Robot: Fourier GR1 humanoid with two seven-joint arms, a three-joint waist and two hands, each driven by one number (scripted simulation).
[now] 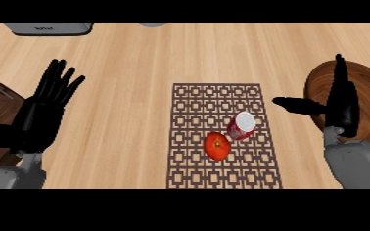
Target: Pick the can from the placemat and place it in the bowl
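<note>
Can (pixel 242 125): red body, pale end facing up and toward the view; it stands upright on the placemat (pixel 194 172), right-hand half, about mid-length. Not gripped by anything.
Tomato (pixel 218 146): on the placemat too, just nearer than the can and a little to its left, touching it or very nearly. Judgement: it crowds the can's near-left side, so an approach from the right looks cleaner.
Placemat: brown lattice pattern, long axis running away from the robot, centre of the counter (pixel 137 127).
Right hand (pixel 339 108): right of the placemat, level with the can but apart from it. Fingers straight and pointing away, thumb stretched out left toward the mat's edge. Released, holds nothing. Judgement: edge-on pose with thumb spread suits a sideways close on the can; grasp not yet begun.
Left hand (pixel 45 108): well left of the placemat, fingers straight and splayed, resting, holds nothing.
Bowl (pixel 318 88): wooden, right of the placemat, partly behind the right hand and cut by the view's edge. Judgement: close to the working hand, so transfer would be short.
Far edge: grey appliance (pixel 49 28) beyond the placemat's far-left corner; a dark mark on it, too small to read. No legible label on the can.
</note>
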